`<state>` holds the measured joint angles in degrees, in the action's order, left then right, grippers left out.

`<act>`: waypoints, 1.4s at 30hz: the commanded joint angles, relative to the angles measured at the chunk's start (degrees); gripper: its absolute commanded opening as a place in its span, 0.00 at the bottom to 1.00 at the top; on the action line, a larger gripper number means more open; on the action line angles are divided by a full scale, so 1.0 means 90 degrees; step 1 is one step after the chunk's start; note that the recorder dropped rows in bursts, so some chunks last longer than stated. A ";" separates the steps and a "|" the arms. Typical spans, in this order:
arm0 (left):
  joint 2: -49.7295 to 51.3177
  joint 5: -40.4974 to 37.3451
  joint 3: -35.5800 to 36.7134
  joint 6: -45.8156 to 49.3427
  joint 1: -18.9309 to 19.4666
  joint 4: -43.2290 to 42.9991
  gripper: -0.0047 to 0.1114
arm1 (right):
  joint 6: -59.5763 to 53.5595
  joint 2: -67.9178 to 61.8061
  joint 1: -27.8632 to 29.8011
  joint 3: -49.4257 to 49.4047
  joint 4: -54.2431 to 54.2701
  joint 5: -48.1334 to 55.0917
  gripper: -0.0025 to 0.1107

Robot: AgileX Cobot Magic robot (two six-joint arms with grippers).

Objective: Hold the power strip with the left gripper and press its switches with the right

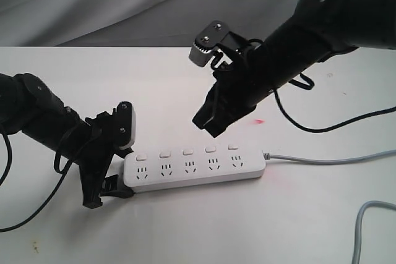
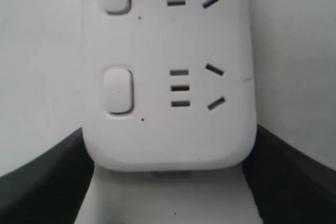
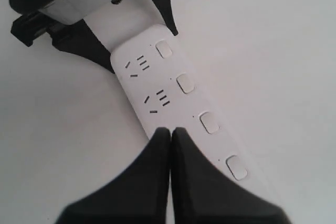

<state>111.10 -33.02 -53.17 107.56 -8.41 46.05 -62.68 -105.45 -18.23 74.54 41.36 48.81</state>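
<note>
The long white power strip (image 1: 195, 166) lies flat on the white table, its grey cord (image 1: 328, 160) running off to the right. Five small switches (image 1: 187, 151) sit in a row along its far edge. My left gripper (image 1: 122, 174) is shut on the strip's left end; in the left wrist view the black jaws press both sides of the rounded end (image 2: 168, 129). My right gripper (image 1: 207, 127) is shut and empty, hovering a little above the middle switches. In the right wrist view its joined tips (image 3: 170, 130) hang over the strip (image 3: 157, 77) beside the third switch (image 3: 210, 122).
A loose black cable (image 1: 334, 125) trails from the right arm across the table. Another grey cable (image 1: 362, 227) loops at the front right corner. A small red spot (image 1: 258, 121) marks the table behind the strip. White cloth hangs at the back.
</note>
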 commanded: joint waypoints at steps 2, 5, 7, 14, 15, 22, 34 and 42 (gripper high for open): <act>0.0131 -0.0025 0.0060 0.0083 -0.0021 -0.0249 0.44 | -0.0369 -0.0524 -0.0139 0.0340 0.0452 -0.0067 0.02; 0.0131 -0.0028 0.0060 0.0100 -0.0021 -0.0237 0.44 | -0.0474 -0.0923 -0.0210 0.0727 0.0619 -0.0043 0.02; 0.0131 -0.0028 0.0060 0.0100 -0.0021 -0.0237 0.44 | -0.0553 -0.1162 -0.0285 0.0947 0.0635 -0.0055 0.02; 0.0131 -0.0028 0.0060 0.0100 -0.0021 -0.0237 0.44 | -0.0566 -0.1664 -0.0562 0.1247 0.0769 -0.0294 0.02; 0.0131 -0.0028 0.0060 0.0100 -0.0021 -0.0237 0.44 | -0.0616 -0.1696 -0.0577 0.1247 0.0771 -0.0382 0.02; 0.0131 -0.0028 0.0060 0.0086 -0.0021 -0.0237 0.44 | -0.1222 -0.1785 -0.0784 0.1247 0.1112 -0.0675 0.14; 0.0131 -0.0028 0.0060 0.0100 -0.0021 -0.0237 0.44 | -0.2088 -0.1995 -0.0969 0.1247 0.1474 -0.1362 0.31; 0.0131 -0.0028 0.0060 0.0100 -0.0021 -0.0237 0.44 | -0.2759 -0.2179 -0.0969 0.1247 0.1938 -0.1363 0.31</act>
<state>111.10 -33.02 -53.17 107.56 -8.41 46.05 -84.99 -124.42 -26.81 85.60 56.48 36.89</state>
